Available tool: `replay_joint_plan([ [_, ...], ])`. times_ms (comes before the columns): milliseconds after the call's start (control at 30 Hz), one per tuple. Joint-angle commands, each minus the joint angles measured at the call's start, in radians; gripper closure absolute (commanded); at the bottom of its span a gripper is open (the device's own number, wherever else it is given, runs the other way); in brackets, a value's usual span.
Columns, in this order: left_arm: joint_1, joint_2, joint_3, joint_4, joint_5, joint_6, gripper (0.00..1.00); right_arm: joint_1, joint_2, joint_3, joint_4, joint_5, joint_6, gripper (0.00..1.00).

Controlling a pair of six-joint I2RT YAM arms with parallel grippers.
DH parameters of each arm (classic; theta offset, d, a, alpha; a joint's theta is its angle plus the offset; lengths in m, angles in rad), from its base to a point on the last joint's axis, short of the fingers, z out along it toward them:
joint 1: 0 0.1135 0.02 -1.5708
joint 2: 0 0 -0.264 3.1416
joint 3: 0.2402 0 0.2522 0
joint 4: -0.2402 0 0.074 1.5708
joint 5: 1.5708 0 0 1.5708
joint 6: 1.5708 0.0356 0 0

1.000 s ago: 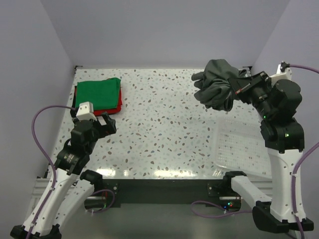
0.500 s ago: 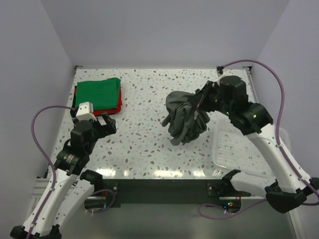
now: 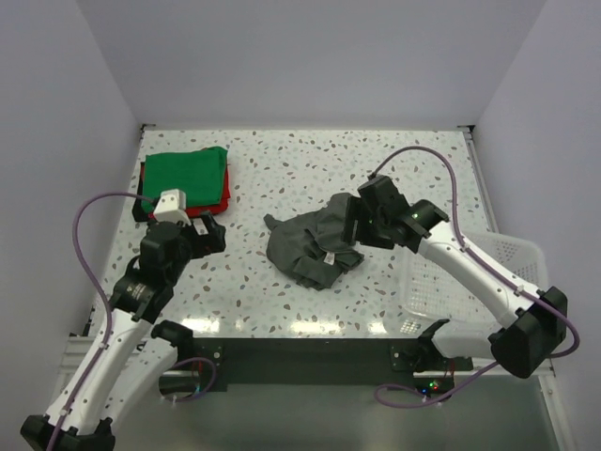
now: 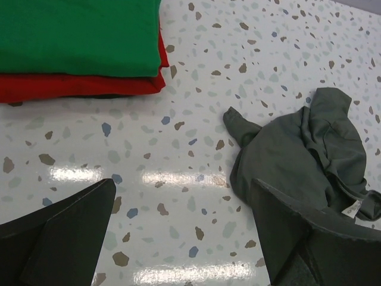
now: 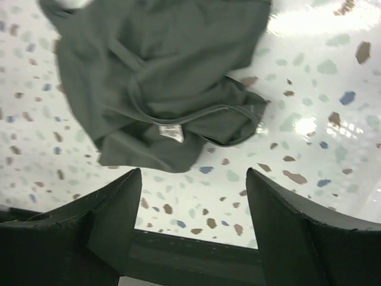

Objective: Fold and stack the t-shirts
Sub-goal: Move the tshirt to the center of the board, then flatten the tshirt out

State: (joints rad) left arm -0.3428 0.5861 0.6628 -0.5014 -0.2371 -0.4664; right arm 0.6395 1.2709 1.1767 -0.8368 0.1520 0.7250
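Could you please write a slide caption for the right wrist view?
Open right gripper over the crumpled charcoal-grey t-shirt on the speckled table, white label facing up.

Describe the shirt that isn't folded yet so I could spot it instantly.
Look at the speckled white table, roughly at its middle. There lies the charcoal-grey t-shirt, a crumpled heap with a small white label showing, unlike the green t-shirt and red t-shirt stacked flat in the far left corner.
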Motion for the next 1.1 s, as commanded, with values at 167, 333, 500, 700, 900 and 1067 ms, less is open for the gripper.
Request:
replay_joint_plan([
  [167,-0.005,0.21,-0.072,0.213,0.283,0.054,0.0,0.0,-0.027,-0.164,0.105,0.009,0.04,0.3],
  [333,-0.007,0.334,-0.129,0.354,0.406,-0.015,0.0,0.0,0.048,-0.203,0.174,-0.06,0.008,0.3],
  [500,-0.012,0.44,-0.155,0.448,0.475,-0.063,0.0,0.0,0.094,-0.163,0.266,-0.117,-0.062,0.29],
  [700,-0.019,0.584,-0.117,0.486,0.507,-0.083,0.01,0.0,0.228,-0.034,0.298,-0.149,-0.145,0.3],
  [900,-0.025,0.662,-0.089,0.544,0.521,-0.094,0.01,0.002,0.34,0.056,0.329,-0.216,-0.2,0.3],
  [1067,-0.033,0.722,-0.081,0.584,0.53,-0.123,0.02,0.005,0.398,0.081,0.326,-0.265,-0.214,0.33],
])
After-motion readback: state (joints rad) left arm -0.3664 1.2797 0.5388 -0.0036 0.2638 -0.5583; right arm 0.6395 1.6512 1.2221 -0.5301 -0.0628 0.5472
